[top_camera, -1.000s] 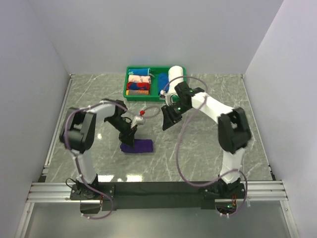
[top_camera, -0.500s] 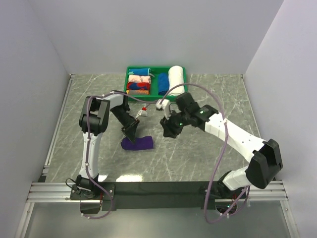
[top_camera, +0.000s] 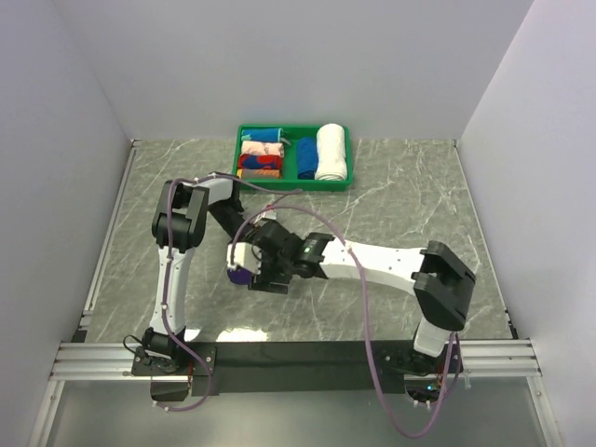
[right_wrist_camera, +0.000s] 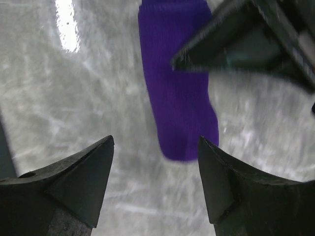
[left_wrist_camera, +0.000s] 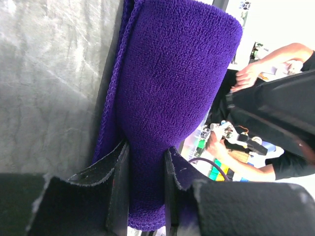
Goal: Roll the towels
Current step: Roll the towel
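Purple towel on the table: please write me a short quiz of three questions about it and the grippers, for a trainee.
1. True or false: the left gripper pinches the purple towel.
2. The right gripper is: A open above the towel; B shut on the towel; C out of view.
3. Name the colour of the tray at the far edge.
Key: 1 true; 2 A; 3 green.

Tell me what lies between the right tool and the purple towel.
Nothing. The right wrist view shows the free end of the purple towel unobstructed between the fingers of the open right tool, with bare marble table around it.
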Robot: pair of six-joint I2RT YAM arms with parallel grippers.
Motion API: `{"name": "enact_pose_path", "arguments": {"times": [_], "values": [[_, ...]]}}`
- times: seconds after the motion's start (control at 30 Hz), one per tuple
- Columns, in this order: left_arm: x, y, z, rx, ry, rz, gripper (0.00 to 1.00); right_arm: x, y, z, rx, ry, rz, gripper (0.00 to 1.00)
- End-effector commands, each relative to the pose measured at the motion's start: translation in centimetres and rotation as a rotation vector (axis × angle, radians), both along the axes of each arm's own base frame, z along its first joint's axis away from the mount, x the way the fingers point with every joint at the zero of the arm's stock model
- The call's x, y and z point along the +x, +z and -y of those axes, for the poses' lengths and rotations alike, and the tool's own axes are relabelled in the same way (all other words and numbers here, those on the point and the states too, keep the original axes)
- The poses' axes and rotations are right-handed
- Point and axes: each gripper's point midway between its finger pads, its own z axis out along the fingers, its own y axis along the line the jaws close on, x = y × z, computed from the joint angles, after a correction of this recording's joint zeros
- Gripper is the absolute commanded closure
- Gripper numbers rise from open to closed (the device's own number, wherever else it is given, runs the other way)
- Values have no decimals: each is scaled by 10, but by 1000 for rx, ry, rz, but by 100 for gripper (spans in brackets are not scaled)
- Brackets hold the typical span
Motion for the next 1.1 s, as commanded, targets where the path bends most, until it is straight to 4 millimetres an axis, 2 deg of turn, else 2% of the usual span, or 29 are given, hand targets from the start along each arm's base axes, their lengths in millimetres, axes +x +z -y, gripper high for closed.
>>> {"name": "enact_pose_path", "arguments": {"times": [0.0,0.03,0.17,0.27,0.3,0.37,0.4,0.43,0.47,0.5,0.53,0.57,0.6,0.63,0.7,0.73,0.77,0.8,0.87,0.9,0.97,1.0,1.03,1.07], "values": [[19,-72,-20,43,-154,232,86,19,0,-26,37,65,160,24],[19,-73,-19,41,-152,232,86,22,-17,-31,-5,70,149,24],[22,-76,-17,37,-137,246,86,29,-46,-38,-60,61,141,25],[22,-76,-16,35,-132,245,84,29,-61,-34,-95,85,131,38],[22,-75,-16,32,-131,244,82,25,-66,-33,-98,97,109,55],[24,-74,-16,30,-130,257,76,21,-77,-27,-115,95,64,74],[27,-73,-18,27,-118,270,74,18,-81,-24,-120,96,38,88],[29,-64,-18,16,-105,296,70,10,-89,-18,-135,100,-22,94],[37,-59,-21,3,-75,330,68,9,-92,-13,-141,90,-54,98],[41,-52,-23,-3,-49,346,66,7,-94,-9,-145,83,-83,100],[50,-36,-22,-36,-6,384,61,-3,-98,-3,-145,86,-140,100],[56,-27,-23,-52,23,402,58,-2,-100,2,-145,70,-166,100],[63,-17,-33,-60,77,411,54,-7,-102,7,-151,57,-202,100],[73,1,-34,-95,118,450,49,-13,-105,11,-151,59,-239,100],[86,22,-49,-118,202,493,46,-16,-109,19,-164,32,-289,100],[93,41,-52,-143,239,535,44,-17,-112,22,-171,23,-312,100],[99,49,-64,-149,288,557,44,-21,-112,21,-160,24,-350,100],[100,56,-68,-157,304,582,43,-19,-113,26,-161,-12,-387,100],[101,71,-83,-160,349,651,43,-17,-114,24,-150,-32,-440,100],[92,77,-86,-157,365,672,44,-13,-114,23,-139,-59,-488,100],[96,81,-101,-140,414,741,44,-8,-113,21,-128,-82,-528,100],[95,94,-106,-138,436,794,44,-7,-112,17,-118,-91,-567,100],[85,90,-109,-135,450,791,44,-1,-112,19,-114,-115,-587,100],[84,93,-114,-133,456,836,44,1,-112,18,-108,-121,-607,100]]}}
